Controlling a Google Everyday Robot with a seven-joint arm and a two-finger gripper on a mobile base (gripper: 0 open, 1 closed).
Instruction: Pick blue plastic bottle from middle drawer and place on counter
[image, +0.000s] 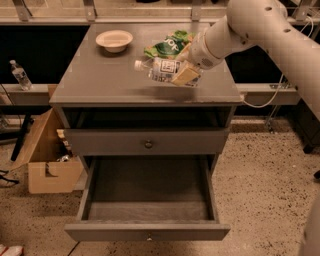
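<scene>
My gripper (183, 73) is shut on the blue plastic bottle (158, 69), a clear bottle with a white cap and a white label with a dark square. It holds the bottle on its side, cap to the left, just above the right middle of the grey counter (100, 80). A shadow lies on the counter under the bottle. The middle drawer (147, 231) stands pulled open below, and its grey inside shows nothing in it. My white arm reaches in from the upper right.
A green bag (169, 47) lies just behind the bottle and a pale bowl (114, 40) sits at the counter's back left. The shut drawer with a dark knob (148, 144) is above the open one. A cardboard box (47, 160) and a tiny bottle (20, 75) are at the left.
</scene>
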